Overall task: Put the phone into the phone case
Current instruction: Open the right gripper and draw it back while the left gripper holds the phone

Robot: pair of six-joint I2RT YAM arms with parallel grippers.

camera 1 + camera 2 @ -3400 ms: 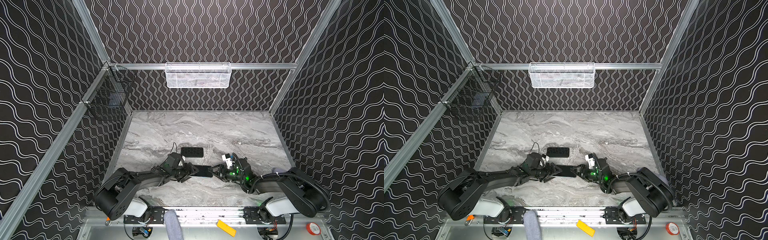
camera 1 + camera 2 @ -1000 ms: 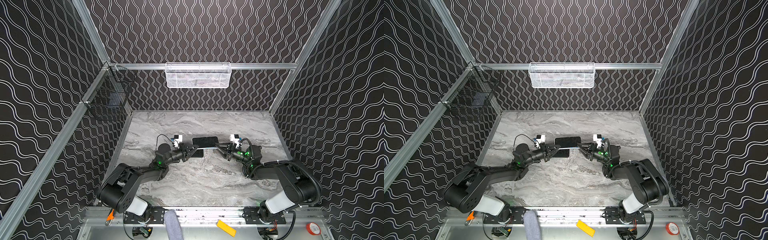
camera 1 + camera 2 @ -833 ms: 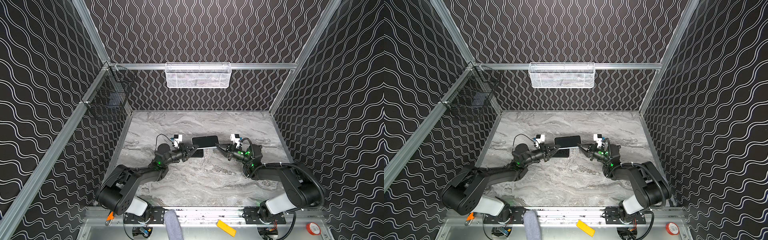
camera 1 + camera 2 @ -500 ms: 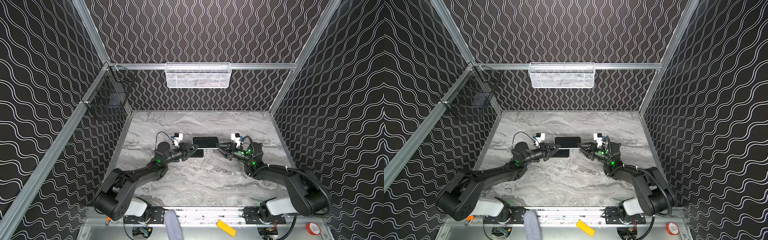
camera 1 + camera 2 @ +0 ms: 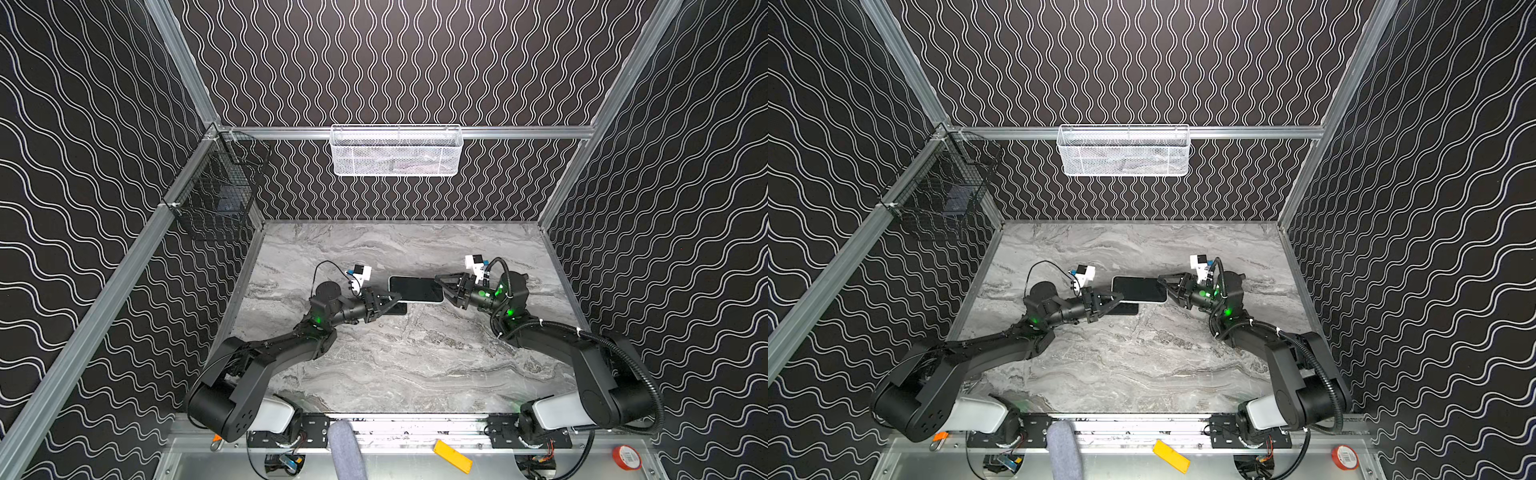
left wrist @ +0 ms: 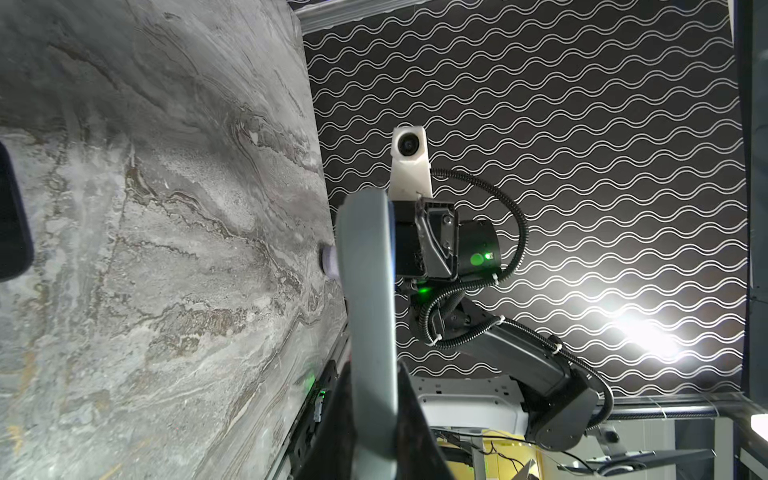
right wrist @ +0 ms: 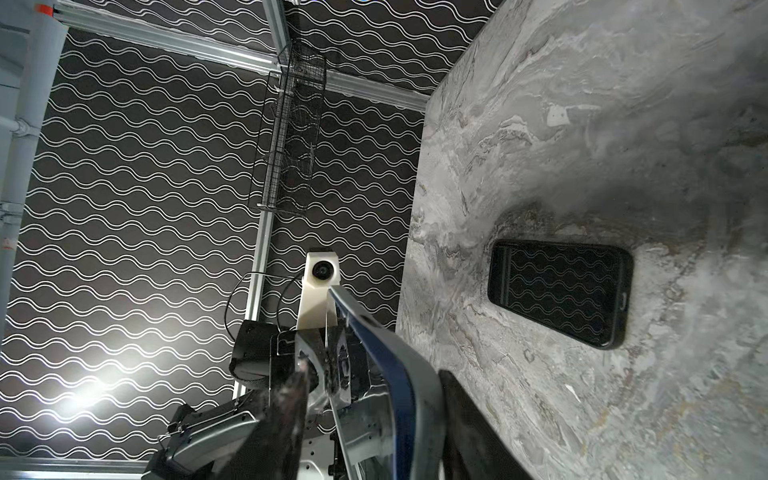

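Left pincer (image 5: 392,299) clamped on one end of the flat black silver-edged phone (image 5: 415,289), phone held level in the air, well above the black rectangular phone case (image 5: 400,310) lying on the grey marble desk (image 5: 395,365), right pincer (image 5: 443,287) spread around the phone's other end.

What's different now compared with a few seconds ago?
The phone was lifted and carried farther back, above the phone case. The right end effector is now closing; the left end effector stays shut on the phone. The phone case hasn't moved.
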